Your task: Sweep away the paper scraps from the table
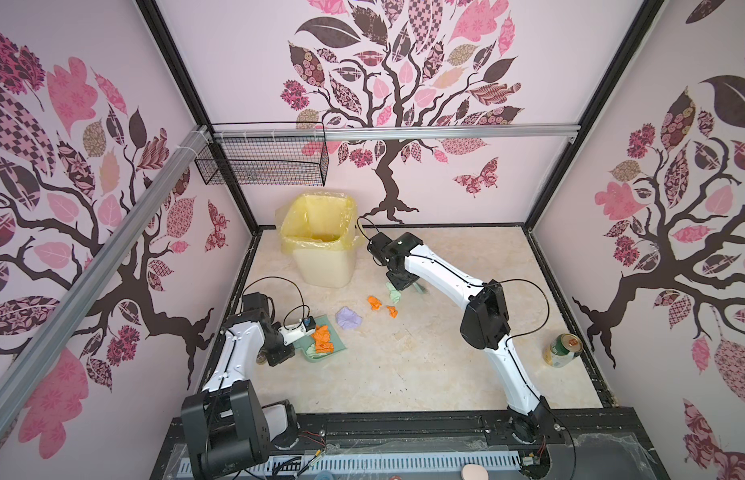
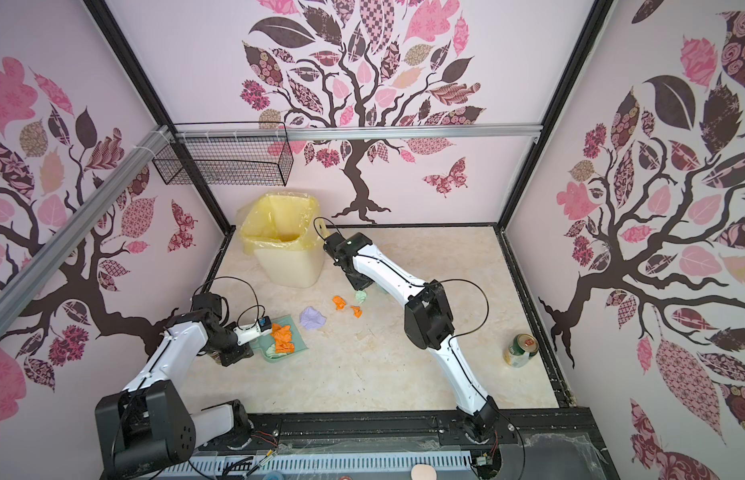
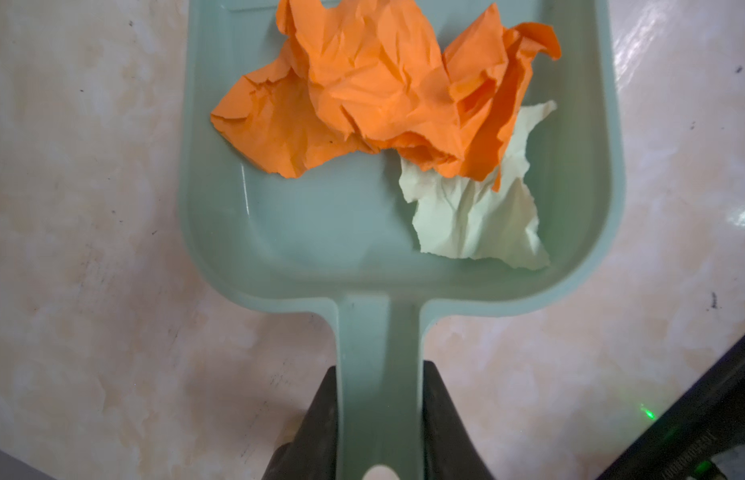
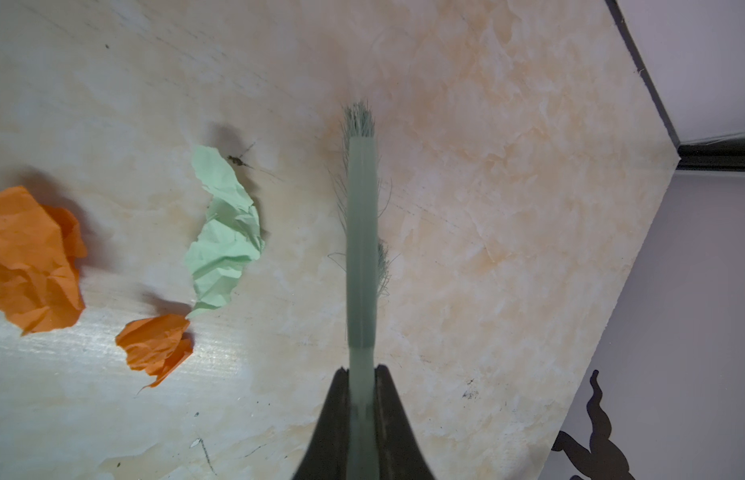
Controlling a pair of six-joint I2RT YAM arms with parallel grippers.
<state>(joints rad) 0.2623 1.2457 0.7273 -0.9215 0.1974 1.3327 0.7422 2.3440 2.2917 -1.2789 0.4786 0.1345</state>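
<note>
My left gripper (image 3: 379, 374) is shut on the handle of the teal dustpan (image 3: 321, 232), which lies flat on the table (image 1: 425, 365) at the left. Orange paper scraps (image 3: 362, 83) and a pale green one (image 3: 474, 220) lie inside the pan. My right gripper (image 4: 361, 374) is shut on the teal brush (image 4: 361, 249), near the bin. Just beside the bristles lies a pale green scrap (image 4: 225, 237), apart from them. Two orange scraps (image 4: 34, 262) (image 4: 154, 349) sit beyond it. In both top views a lilac scrap (image 1: 348, 318) (image 2: 313, 319) rests between those and the dustpan (image 1: 327, 347).
A cream bin with a yellow liner (image 1: 321, 249) stands at the back left. A green can (image 1: 562, 350) stands near the right wall. A black wire basket (image 1: 262, 162) hangs on the back rail. Black frame edges border the table.
</note>
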